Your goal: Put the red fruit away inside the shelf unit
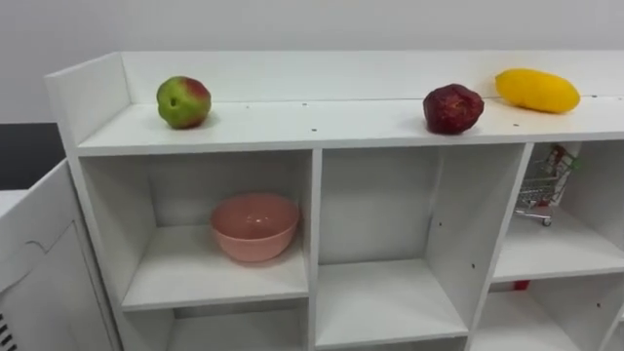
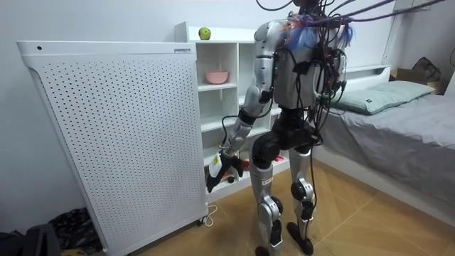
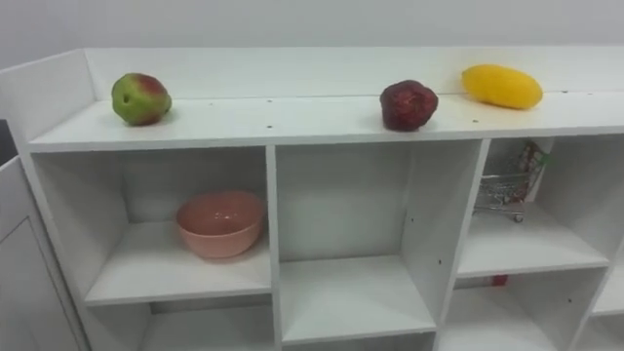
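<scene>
A white closet (image 1: 292, 125) with many boxes stands in front of the robot. Three fruits lie on its top shelf. A green and red apple (image 1: 183, 101) sits near the left end. A dark red fruit (image 1: 452, 108) sits far off to the right of it. A yellow fruit (image 1: 537, 90) lies just beside the dark red one, a bit further back and to the right. The two do not touch.

A pink bowl (image 1: 254, 225) stands upright in the top left box, under the apple. A tiny shopping cart (image 1: 544, 190) stands in the top right box, under the yellow fruit.

In the room view the robot stands upright, close to the closet and facing it. A big white board with little holes (image 2: 114, 135) stands next to the closet, and a bed (image 2: 398, 121) is behind the robot. The left hand (image 2: 223, 165) hangs low, down by the bottom boxes. This hand is wide open and holding nothing
</scene>
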Tool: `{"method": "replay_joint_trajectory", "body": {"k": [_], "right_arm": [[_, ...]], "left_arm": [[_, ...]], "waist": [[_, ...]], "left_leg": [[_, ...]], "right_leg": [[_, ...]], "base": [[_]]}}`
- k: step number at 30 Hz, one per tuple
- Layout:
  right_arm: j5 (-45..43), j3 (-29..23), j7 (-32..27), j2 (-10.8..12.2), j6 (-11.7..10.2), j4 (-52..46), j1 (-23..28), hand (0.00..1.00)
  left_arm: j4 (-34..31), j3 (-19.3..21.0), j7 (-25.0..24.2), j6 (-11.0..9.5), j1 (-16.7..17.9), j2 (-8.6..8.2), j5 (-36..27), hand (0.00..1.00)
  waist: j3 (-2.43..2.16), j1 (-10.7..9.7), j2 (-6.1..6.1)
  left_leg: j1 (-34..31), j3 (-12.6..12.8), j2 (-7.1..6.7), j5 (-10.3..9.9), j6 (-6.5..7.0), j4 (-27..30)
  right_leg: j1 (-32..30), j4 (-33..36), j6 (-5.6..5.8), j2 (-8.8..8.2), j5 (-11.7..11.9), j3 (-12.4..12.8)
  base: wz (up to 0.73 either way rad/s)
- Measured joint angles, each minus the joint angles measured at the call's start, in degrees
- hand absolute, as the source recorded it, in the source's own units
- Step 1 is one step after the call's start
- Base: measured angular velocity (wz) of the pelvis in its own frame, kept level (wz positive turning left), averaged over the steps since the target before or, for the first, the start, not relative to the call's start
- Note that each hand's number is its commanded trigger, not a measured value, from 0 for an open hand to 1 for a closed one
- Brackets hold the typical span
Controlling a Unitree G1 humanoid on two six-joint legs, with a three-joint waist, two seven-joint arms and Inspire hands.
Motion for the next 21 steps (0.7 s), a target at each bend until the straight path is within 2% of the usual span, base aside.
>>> {"method": "replay_joint_trajectory", "body": {"k": [3,6,10,13,17,19,21], "right_arm": [[-3.9,0.36,-2.15,0.17,-0.09,-7.3,0.14,0.0],[-6.6,1.19,-4.74,0.17,-0.18,-14.25,-0.14,0.0],[-11.22,2.67,-6.87,0.22,-0.84,-23.74,-0.13,0.0],[-11.6,2.47,-7.96,0.17,-1.76,-29.14,-0.14,0.0],[-11.53,2.58,-7.71,0.07,-2.5,-33.7,-0.7,0.0],[-11.56,2.55,-7.54,0.05,-2.89,-34.33,-3.48,0.0],[-11.58,2.64,-7.67,-0.07,-2.89,-35.02,-5.76,0.0]], "left_arm": [[-2.03,-0.27,-0.21,-0.1,0.08,-0.49,0.08,0.0],[-2.33,-1.6,-0.2,-0.67,-0.04,-0.45,-1.57,0.0],[-2.33,-1.8,-0.18,-1.31,0.99,-0.44,-3.16,0.0],[-2.7,-1.79,-0.32,-2.2,2.23,-0.27,-3.11,0.0],[-3.35,-1.88,-1.33,-2.31,3.42,-0.26,-2.16,0.0],[-3.32,-2.37,-1.32,-2.47,3.39,-0.25,-2.15,0.0],[-3.28,-3.37,-1.3,-2.67,3.18,-0.06,-2.16,0.0]], "waist": [[-0.07,0.36,-0.48],[-0.3,0.57,-0.01],[-0.36,0.47,0.89],[-0.36,0.35,0.93],[-0.14,1.02,0.54],[0.19,1.16,-0.07],[0.18,1.38,-0.08]], "left_leg": [[-0.63,0.0,0.0,0.0,0.0,-0.05],[-0.76,0.01,0.0,0.01,0.01,-0.04],[-0.82,0.0,0.0,0.09,0.09,-0.05],[-0.97,-0.41,0.02,0.25,0.12,0.04],[-1.17,-0.49,-0.04,0.56,0.12,0.06],[-1.34,-0.56,-0.18,0.76,0.15,0.1],[-1.64,-0.52,-0.24,0.77,0.17,0.3]], "right_leg": [[-0.47,0.01,-0.01,0.0,0.02,0.07],[-1.05,0.82,0.0,-0.04,0.02,-0.06],[-1.0,0.78,-0.01,-0.04,0.03,-0.16],[-0.9,0.75,-0.09,-0.1,0.08,-0.81],[-1.19,1.04,-0.19,-0.24,0.13,-0.89],[-1.47,1.33,-0.19,-0.39,0.13,-0.83],[-1.86,1.54,-0.19,-0.43,0.14,-0.74]], "base": [[0.01],[0.0],[0.01],[0.09],[0.0],[0.0],[0.0]]}}
